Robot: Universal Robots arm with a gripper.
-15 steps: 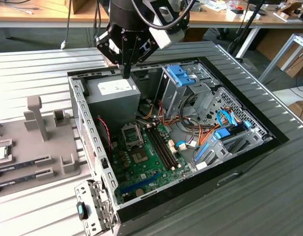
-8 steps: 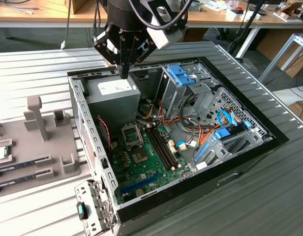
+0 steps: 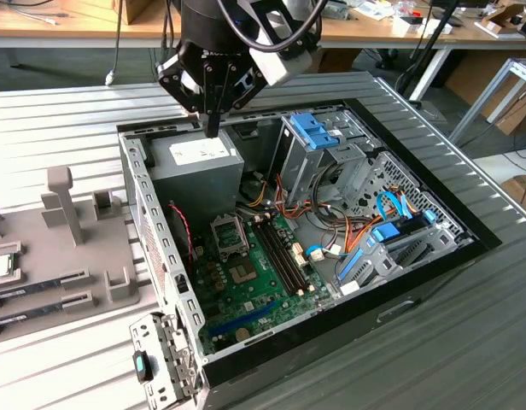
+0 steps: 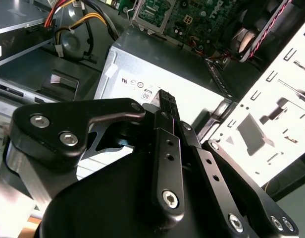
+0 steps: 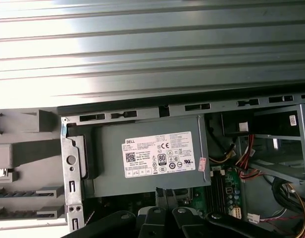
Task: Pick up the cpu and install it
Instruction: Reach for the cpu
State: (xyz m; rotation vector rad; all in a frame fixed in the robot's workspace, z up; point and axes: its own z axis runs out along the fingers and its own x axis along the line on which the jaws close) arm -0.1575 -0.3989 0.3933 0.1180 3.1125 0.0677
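The cpu [image 3: 0,266] is a small silvery square lying in a holder on the grey fixture tray [image 3: 67,256], at the exterior view's far left. My gripper [image 3: 213,128] hangs over the far-left corner of the open computer case, just above the grey power-supply box [image 3: 199,162], well to the right of the cpu. Its black fingers [image 4: 165,99] are pressed together with nothing between them. In the first wrist view the gripper [image 5: 166,196] sits at the edge of the labelled power-supply box [image 5: 152,158]. The motherboard's cpu socket [image 3: 230,233] stands with its metal frame around it.
Two memory sticks [image 3: 41,289] lie in slots on the tray, and upright grey posts [image 3: 65,205] rise from it. The case holds a blue-tabbed drive cage [image 3: 318,137], coloured cable bundles [image 3: 289,201] and memory slots [image 3: 280,252]. The case stands on a ribbed metal table [image 3: 67,111].
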